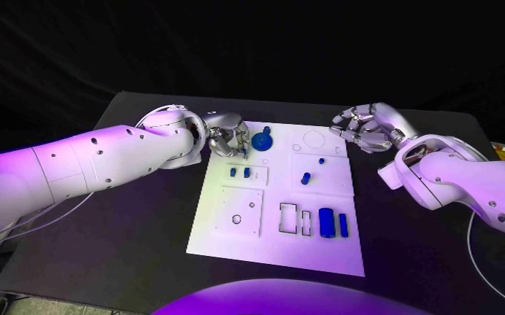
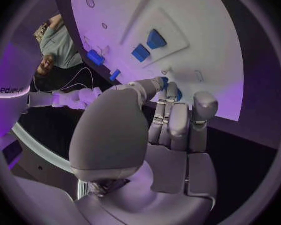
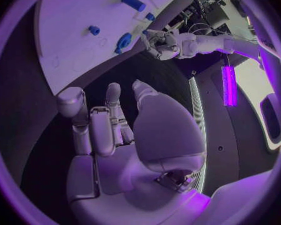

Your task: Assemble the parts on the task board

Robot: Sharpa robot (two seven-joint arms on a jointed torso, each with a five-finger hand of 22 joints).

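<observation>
Silver left hand (image 1: 225,140) curls beside the round blue part (image 1: 262,140); right hand (image 1: 361,128) curled, empty

The white task board (image 1: 276,253) is lying flat mid-table. A round blue part (image 1: 262,140) is sitting near its far edge. Two long blue parts (image 1: 333,223) are lying side by side toward its near right corner.

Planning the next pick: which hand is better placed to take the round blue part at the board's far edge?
Left. The left hand is right beside the round blue part; the right hand hovers off the board's far corner.
</observation>
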